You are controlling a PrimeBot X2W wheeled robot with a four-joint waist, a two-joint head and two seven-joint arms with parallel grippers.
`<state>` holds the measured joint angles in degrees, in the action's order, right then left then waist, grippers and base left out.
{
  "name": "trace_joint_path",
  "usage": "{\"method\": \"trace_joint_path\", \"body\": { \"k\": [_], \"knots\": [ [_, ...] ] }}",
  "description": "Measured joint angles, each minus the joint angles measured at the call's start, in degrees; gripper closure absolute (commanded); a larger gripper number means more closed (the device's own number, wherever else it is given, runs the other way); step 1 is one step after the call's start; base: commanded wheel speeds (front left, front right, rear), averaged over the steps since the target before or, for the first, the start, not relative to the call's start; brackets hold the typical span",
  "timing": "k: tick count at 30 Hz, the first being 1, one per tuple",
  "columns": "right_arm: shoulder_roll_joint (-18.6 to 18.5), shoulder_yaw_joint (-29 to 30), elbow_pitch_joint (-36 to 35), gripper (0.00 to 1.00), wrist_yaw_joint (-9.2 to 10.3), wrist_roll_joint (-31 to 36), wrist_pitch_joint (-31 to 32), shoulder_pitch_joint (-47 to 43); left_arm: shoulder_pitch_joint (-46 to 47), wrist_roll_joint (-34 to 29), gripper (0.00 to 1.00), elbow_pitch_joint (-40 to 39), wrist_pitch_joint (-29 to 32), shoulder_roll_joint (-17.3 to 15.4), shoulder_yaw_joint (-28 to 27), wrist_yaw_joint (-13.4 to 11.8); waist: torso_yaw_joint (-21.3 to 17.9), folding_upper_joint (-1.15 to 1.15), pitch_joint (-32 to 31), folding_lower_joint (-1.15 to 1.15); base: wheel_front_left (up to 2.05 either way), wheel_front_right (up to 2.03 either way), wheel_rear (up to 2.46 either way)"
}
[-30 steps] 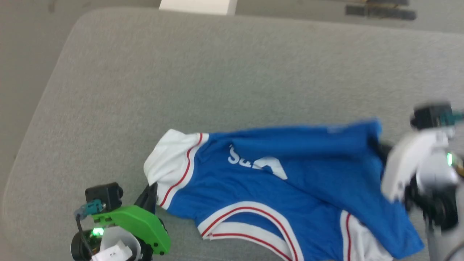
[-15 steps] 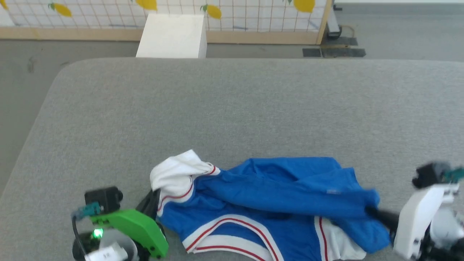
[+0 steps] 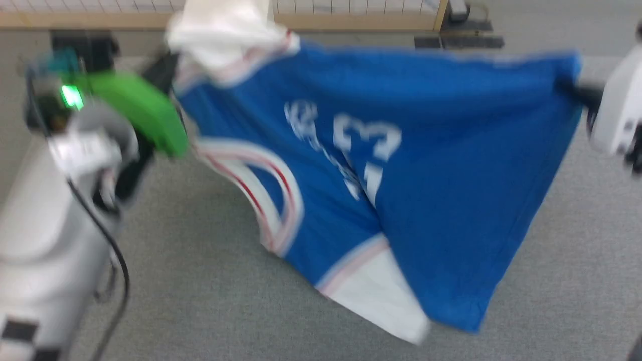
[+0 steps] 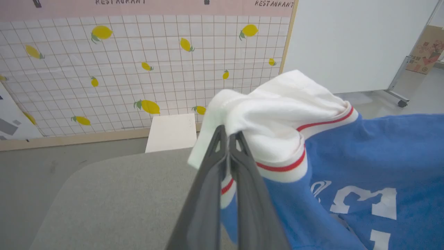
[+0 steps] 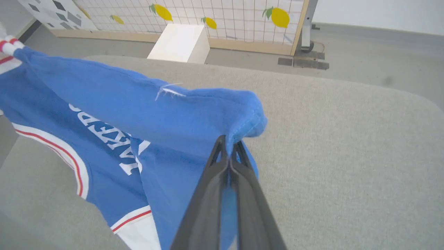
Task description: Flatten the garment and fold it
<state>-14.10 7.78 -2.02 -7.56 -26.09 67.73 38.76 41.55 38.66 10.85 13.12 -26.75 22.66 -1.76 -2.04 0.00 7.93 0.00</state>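
The garment (image 3: 451, 150) is held up over the bench (image 3: 200, 281): white sleeve clamped in the left hand (image 4: 227, 135) at ten o'clock, blue corner in the right hand (image 5: 229, 143) at two.

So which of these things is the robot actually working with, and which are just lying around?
In the job:
- the blue jersey, pinched at a white sleeve by the left fingers and at a blue corner by the right fingers
- the grey table beneath it

Just around:
- the white box
- the lemon-patterned wall
- the dark floor mats
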Motion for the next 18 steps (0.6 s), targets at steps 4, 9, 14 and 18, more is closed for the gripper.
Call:
{"method": "trace_joint_path", "body": {
  "k": [4, 9, 14, 18],
  "knots": [
    [1.08, 0.48, 5.97, 1.0, 0.0, 4.1, -3.48, 12.44, 14.33, -4.34, 1.0, 6.17, 0.1, -0.42, 0.51, 1.82, -0.07, 0.0, 3.8, 0.0, 0.0, 0.0, 0.0],
    [3.02, 2.49, 11.82, 1.0, 0.0, 10.15, -9.58, 26.51, 30.04, -9.05, 1.0, 12.58, -0.67, -0.85, 1.11, 3.24, -0.43, 0.0, 9.07, 0.01, 0.0, 0.0, 0.0],
    [4.92, 2.48, 17.36, 1.0, 0.0, 14.39, -18.97, 38.14, 42.46, -12.66, 1.0, 17.35, -4.81, -1.05, 0.86, 3.56, -1.23, 0.0, 14.42, 0.01, 0.0, 0.0, 0.0],
    [6.91, 5.28, 21.23, 1.0, 0.0, 18.05, -26.99, 44.38, 49.9, -15.22, 1.0, 19.33, -11.65, -1.01, -0.52, 1.97, -2.14, 0.0, 18.01, 0.01, 0.0, 0.0, 0.0]
  ]
}}
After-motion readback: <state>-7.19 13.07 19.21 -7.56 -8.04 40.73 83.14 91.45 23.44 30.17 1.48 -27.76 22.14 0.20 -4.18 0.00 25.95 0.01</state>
